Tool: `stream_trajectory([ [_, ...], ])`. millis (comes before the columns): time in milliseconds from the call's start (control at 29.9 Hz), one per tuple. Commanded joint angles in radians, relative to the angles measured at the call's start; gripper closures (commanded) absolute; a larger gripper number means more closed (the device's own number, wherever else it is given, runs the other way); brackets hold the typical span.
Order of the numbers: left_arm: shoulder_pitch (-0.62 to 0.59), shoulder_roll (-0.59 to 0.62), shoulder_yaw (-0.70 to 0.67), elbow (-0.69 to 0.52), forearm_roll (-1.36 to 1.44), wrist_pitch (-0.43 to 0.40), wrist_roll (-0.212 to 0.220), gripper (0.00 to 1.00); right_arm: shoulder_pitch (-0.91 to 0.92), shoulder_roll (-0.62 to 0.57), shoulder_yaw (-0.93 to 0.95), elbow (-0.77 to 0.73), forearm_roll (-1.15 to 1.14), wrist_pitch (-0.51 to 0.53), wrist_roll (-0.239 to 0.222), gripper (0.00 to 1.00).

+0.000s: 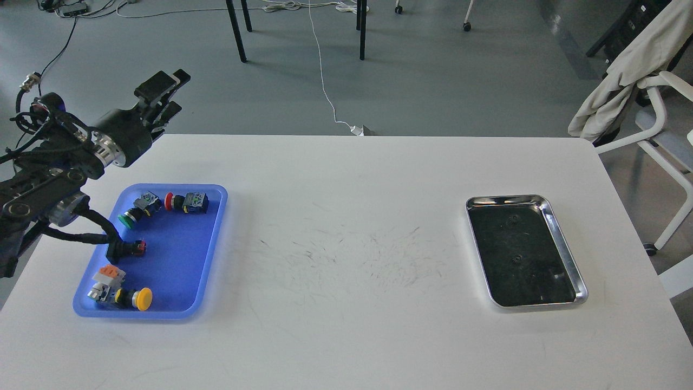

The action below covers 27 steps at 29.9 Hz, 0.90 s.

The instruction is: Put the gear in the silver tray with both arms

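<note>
Looking at the blue tray (208, 254) on the desk's (346, 336) left, those push-button parts (187, 202) seem light, rigid and a bit slippery, so grab the boxy bodies. Silver tray (563, 246) sits right, apparently empty. Left pincer (162, 89) hovers, wide open; the right one's out of view.

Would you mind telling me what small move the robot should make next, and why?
Probably lower the left gripper toward the blue tray. The silver tray appears to hold nothing, every part lies in the blue one, and that gripper hangs above the table's far edge. The right arm is out of view.
</note>
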Motion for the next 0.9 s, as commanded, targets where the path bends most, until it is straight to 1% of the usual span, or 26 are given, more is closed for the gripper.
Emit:
stream_trajectory([
  [0, 0.000, 0.001, -0.004, -0.002, -0.033, 0.001, 0.000, 0.08, -0.048, 0.028, -0.003, 0.003, 0.028, 0.000, 0.000, 0.05],
  [201, 0.006, 0.004, -0.005, -0.002, -0.146, 0.002, 0.000, 0.07, -0.099, 0.069, 0.008, -0.017, 0.036, 0.000, 0.000, 0.04],
  [301, 0.008, 0.013, -0.037, -0.007, -0.246, 0.001, 0.000, 0.07, -0.104, 0.118, 0.011, -0.012, 0.100, 0.000, 0.000, 0.04],
  [434, 0.006, 0.014, -0.071, -0.005, -0.288, -0.001, 0.000, 0.04, -0.107, 0.155, -0.007, -0.006, 0.107, 0.000, 0.000, 0.04],
  [501, 0.006, 0.014, -0.091, -0.002, -0.289, -0.001, 0.000, 0.03, -0.108, 0.161, -0.013, -0.008, 0.104, 0.000, 0.000, 0.04],
  [568, 0.006, 0.017, -0.109, 0.001, -0.288, 0.002, 0.000, 0.02, -0.110, 0.167, -0.032, -0.006, 0.101, 0.000, 0.000, 0.01],
  [769, 0.008, 0.028, -0.109, 0.002, -0.286, -0.002, 0.000, 0.02, -0.087, 0.154, -0.159, 0.002, 0.076, 0.000, 0.000, 0.01],
  [869, 0.008, 0.024, -0.109, 0.002, -0.284, -0.006, 0.000, 0.02, -0.065, 0.154, -0.188, -0.007, 0.075, 0.000, 0.000, 0.01],
])
